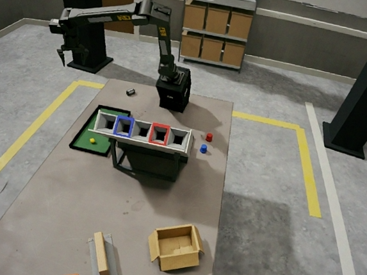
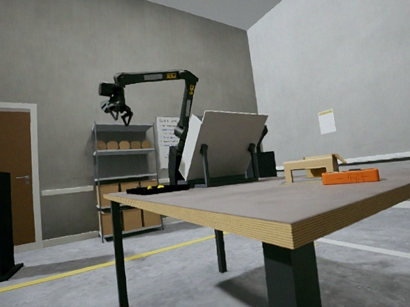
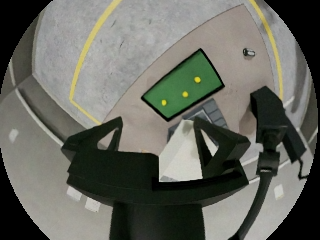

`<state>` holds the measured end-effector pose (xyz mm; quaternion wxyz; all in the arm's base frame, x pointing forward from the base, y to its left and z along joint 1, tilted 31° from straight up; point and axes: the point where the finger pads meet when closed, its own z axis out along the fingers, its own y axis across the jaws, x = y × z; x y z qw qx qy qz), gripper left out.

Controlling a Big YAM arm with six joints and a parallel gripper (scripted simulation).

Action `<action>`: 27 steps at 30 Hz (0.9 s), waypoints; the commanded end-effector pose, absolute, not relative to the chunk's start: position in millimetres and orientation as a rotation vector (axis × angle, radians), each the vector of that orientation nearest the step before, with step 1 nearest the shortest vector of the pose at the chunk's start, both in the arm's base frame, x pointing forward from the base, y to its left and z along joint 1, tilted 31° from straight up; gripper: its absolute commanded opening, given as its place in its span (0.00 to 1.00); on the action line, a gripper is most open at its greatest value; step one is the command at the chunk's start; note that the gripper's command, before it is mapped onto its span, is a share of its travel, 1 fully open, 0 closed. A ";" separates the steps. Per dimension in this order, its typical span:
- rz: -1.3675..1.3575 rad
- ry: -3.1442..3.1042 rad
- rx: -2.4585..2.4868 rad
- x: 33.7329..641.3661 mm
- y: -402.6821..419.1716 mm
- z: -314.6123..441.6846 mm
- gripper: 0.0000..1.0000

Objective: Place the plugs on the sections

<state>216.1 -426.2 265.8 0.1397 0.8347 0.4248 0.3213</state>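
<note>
While the arm reached out high beyond the tabletop (image 1: 73, 186) edge, the end effector (image 1: 72, 54) hung with its fingers spread wide and nothing between them. A white row of funnels (image 1: 142, 132) stood on a dark stand, with the blue-banded funnel (image 1: 123, 126) second from the tray side and the red-banded funnel (image 1: 159, 134) fourth. The red plug (image 1: 208, 137) and blue plug (image 1: 203, 148) stood upright on the tabletop just beside the funnel row's far end, near each other but apart. The green marble tray (image 3: 182, 84) lay at the opposite end, holding three yellow marbles (image 3: 184, 95) in the wrist view.
</note>
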 end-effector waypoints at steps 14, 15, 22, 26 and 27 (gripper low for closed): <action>0.890 1.329 2.317 220.4 -411.2 273.1 1.00; 0.885 1.352 2.301 220.1 -407.0 272.0 1.00; 0.835 1.530 2.163 217.0 -375.4 263.5 1.00; 0.769 1.741 1.975 212.2 -332.9 252.3 1.00; 0.783 1.741 1.982 212.1 -330.3 252.5 1.00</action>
